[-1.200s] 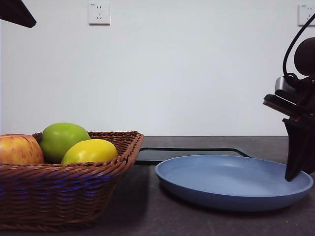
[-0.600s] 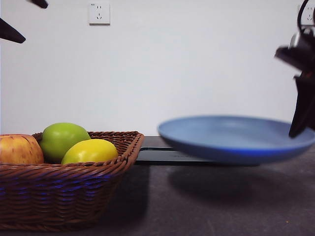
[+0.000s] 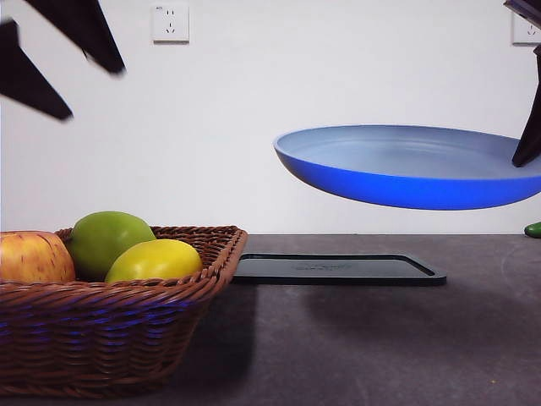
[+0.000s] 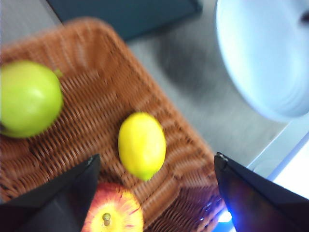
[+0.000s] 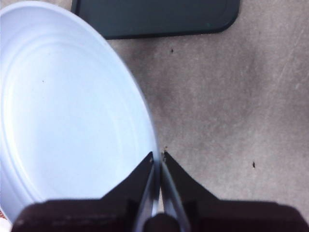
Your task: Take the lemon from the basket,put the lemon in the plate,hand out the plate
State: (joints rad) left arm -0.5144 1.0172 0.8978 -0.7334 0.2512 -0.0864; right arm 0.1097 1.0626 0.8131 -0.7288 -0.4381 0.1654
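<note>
The yellow lemon (image 3: 155, 260) lies in the brown wicker basket (image 3: 110, 330) at the left, beside a green apple (image 3: 108, 240) and a red-yellow apple (image 3: 32, 257). In the left wrist view the lemon (image 4: 142, 144) lies in the basket (image 4: 106, 96) below my left gripper (image 4: 153, 188), which is open and empty; it hangs high above the basket at the top left (image 3: 59, 51). My right gripper (image 5: 158, 162) is shut on the rim of the light blue plate (image 5: 63, 111). The empty plate (image 3: 410, 169) hangs in the air at the right, above the table.
A flat black tray (image 3: 338, 268) lies on the dark table behind the basket, under the lifted plate. A small green thing (image 3: 533, 229) shows at the right edge. A wall socket (image 3: 170, 23) is on the white wall.
My right gripper has lifted the plate from the table up into the air. My left gripper has come down into view at the top left, above the basket.
</note>
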